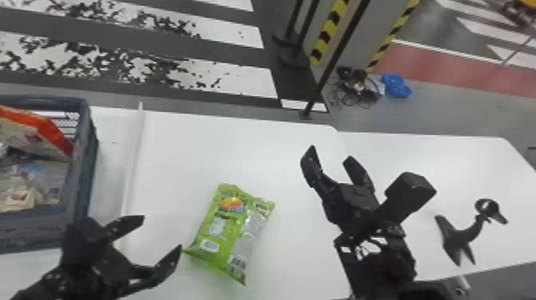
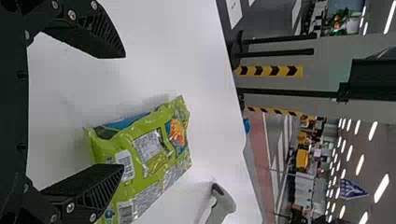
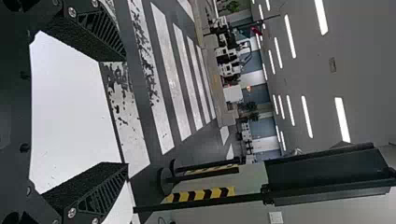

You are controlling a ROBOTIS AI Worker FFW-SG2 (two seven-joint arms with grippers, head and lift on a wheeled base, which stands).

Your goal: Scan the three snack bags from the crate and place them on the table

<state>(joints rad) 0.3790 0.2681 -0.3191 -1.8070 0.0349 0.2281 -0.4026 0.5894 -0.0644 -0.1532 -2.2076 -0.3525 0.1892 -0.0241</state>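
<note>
On the table, one bag.

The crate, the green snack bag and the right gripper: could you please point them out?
Crate (image 1: 83,159): head view, right wall.
Green snack bag (image 1: 233,231): head view, middle.
Right gripper (image 1: 330,159): head view, between fingers.

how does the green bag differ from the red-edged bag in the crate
The green bag is mostly green, while the red-edged bag has a paler face beside its bright edge. The green bag lies out on the white table; the red-edged bag is inside the crate. Both are printed bags.
</note>
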